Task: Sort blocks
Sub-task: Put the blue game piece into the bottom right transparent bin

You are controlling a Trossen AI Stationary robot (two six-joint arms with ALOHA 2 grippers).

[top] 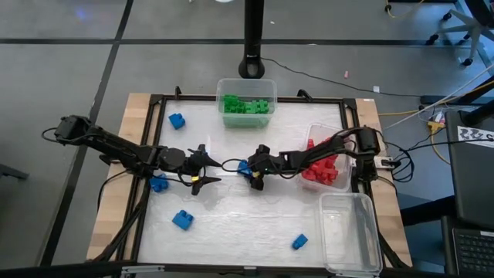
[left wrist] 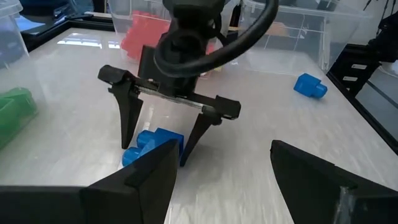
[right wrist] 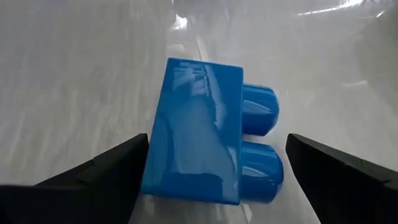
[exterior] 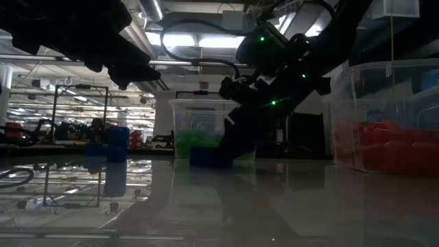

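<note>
The right gripper (top: pixel 248 171) stands over a blue brick (right wrist: pixel 202 155) near the middle of the table (top: pixel 255 224), in front of the green tub (top: pixel 247 100). Its fingers are spread, one on each side of the brick — not touching. The brick lies on its side, studs pointing sideways along the table. The left gripper (top: pixel 207 164) waits close beside it, fingers spread.

The right claw (top: pixel 248 174) hides most of a blue block (top: pixel 243 166) from overhead.
</note>
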